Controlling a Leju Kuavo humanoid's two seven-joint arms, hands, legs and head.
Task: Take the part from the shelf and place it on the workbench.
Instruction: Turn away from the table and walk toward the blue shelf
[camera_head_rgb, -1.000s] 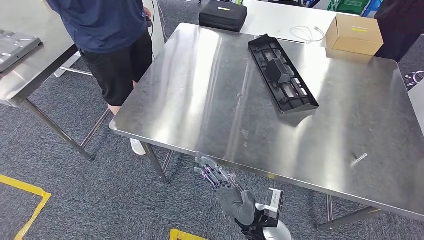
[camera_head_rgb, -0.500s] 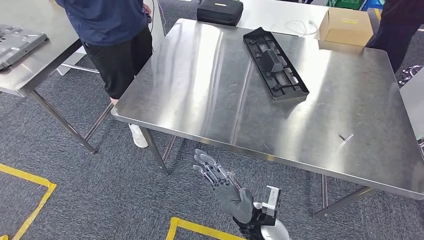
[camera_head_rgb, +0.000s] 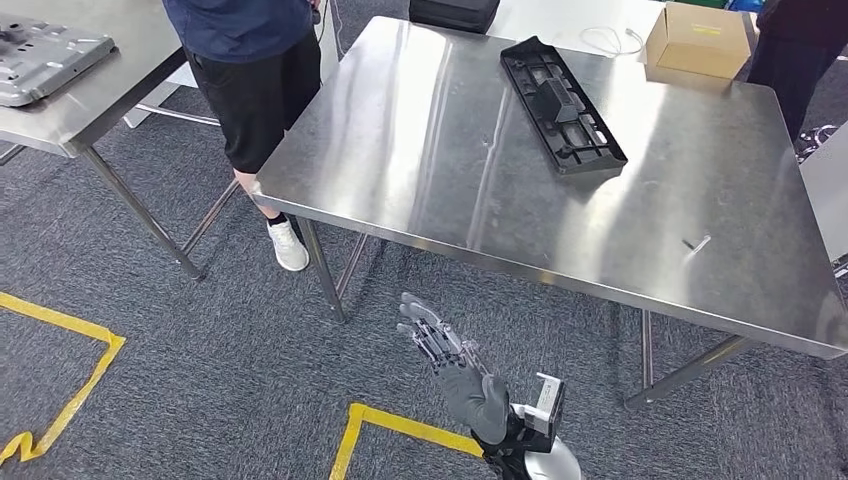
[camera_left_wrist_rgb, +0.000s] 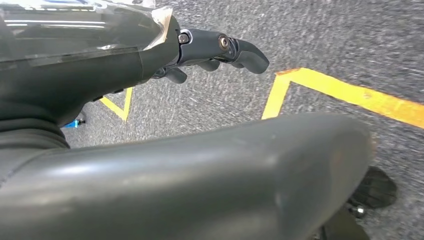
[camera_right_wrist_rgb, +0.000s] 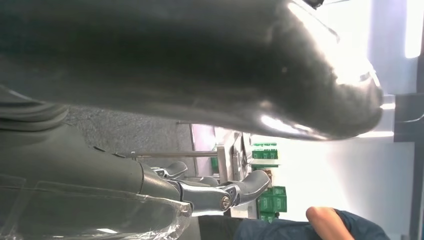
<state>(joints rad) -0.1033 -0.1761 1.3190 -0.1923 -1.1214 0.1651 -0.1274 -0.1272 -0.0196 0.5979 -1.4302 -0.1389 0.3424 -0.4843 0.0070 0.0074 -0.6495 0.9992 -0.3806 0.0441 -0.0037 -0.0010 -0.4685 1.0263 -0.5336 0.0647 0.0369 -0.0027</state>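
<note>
The long black plastic part (camera_head_rgb: 562, 90) lies flat on the steel workbench (camera_head_rgb: 450, 150), toward the middle of its far side. My right hand (camera_head_rgb: 455, 365) hovers over the carpet in front of the bench's near edge, well short of the part, its fingers stretched out and apart, holding nothing. In the right wrist view the same hand (camera_right_wrist_rgb: 220, 192) shows bare fingers pointing toward the table legs. My left hand (camera_left_wrist_rgb: 215, 47) hangs above the floor with loosely bent fingers and nothing in them.
A person (camera_head_rgb: 250, 60) in a dark top and black shorts stands at the bench's left side. A cardboard box (camera_head_rgb: 698, 38), a black case (camera_head_rgb: 455, 12) and a white cable (camera_head_rgb: 605, 40) lie beyond. A second steel table (camera_head_rgb: 100, 90) stands left. Yellow tape (camera_head_rgb: 390, 425) marks the floor.
The whole picture has shifted: the camera has moved, so the bench and person sit further right and higher. My right hand keeps the same outstretched pose. The part stays put on the bench.
</note>
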